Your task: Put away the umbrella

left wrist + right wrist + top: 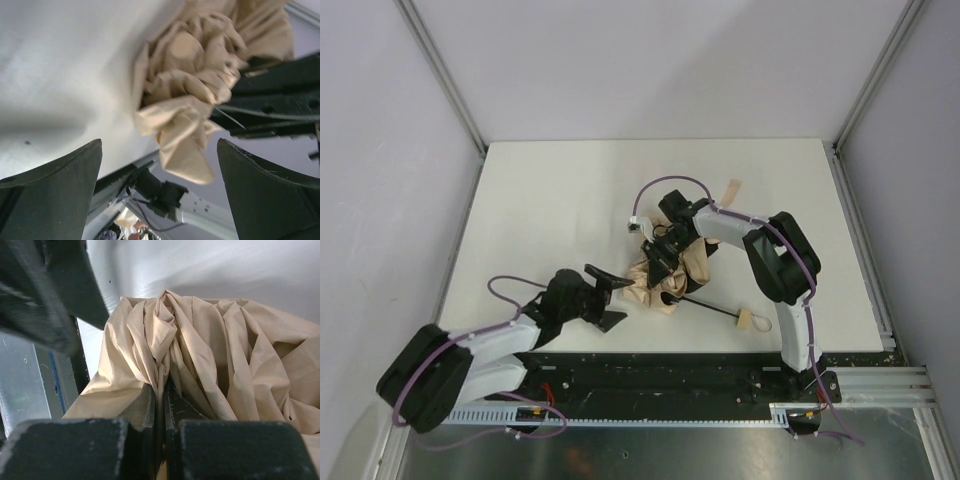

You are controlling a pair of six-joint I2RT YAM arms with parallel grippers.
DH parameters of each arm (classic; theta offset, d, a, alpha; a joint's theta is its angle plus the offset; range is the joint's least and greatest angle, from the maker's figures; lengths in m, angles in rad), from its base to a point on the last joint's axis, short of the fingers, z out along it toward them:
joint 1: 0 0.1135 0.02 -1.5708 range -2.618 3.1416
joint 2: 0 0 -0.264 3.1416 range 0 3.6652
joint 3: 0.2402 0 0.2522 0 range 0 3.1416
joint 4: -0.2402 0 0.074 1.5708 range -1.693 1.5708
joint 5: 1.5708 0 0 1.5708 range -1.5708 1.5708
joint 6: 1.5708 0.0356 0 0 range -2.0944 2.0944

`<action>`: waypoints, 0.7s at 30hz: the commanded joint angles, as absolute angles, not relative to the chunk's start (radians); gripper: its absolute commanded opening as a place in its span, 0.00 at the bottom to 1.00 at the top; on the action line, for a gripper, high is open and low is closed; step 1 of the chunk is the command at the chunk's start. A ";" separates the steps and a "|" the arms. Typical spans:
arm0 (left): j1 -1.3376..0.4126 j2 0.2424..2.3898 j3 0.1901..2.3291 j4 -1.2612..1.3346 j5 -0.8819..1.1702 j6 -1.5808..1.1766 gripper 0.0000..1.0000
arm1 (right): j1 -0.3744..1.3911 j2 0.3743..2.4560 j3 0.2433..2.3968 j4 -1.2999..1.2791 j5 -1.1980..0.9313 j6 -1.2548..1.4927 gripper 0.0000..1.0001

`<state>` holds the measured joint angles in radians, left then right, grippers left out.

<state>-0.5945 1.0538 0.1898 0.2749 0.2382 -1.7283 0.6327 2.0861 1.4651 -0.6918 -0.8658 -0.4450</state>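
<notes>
While the right gripper (665, 255) pinches a fold of the bunched beige-canopied folding umbrella (645, 290), apparently to gather its cloth, the left gripper (613, 297) stands spread wide just beside it over the white matte table (550, 200), near the front edge, enclosed by plain pale grey walls (380, 150).

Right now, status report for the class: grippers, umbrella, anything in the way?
Right gripper shut on umbrella fabric. Left gripper open, beside it, holding nothing. Umbrella lies bunched on table, handle toward the bases. No obstruction seen.
</notes>
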 commanded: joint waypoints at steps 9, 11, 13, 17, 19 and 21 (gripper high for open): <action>-0.661 1.347 0.310 0.458 -0.022 -1.718 0.99 | 0.646 2.071 1.447 -0.649 -0.892 -0.444 0.00; -0.671 1.382 0.320 0.478 -0.036 -1.721 0.99 | 0.649 2.068 1.447 -0.647 -0.896 -0.444 0.00; -0.678 1.423 0.342 0.485 -0.036 -1.716 0.99 | 0.655 2.062 1.447 -0.640 -0.900 -0.443 0.00; -0.682 1.496 0.351 0.494 -0.051 -1.703 0.88 | 0.678 2.056 1.448 -0.626 -0.882 -0.447 0.00; -0.681 1.519 0.348 0.498 -0.067 -1.676 0.79 | 0.689 2.054 1.450 -0.629 -0.868 -0.454 0.00; -0.681 1.536 0.344 0.500 -0.090 -1.641 0.65 | 0.697 2.046 1.451 -0.637 -0.856 -0.459 0.00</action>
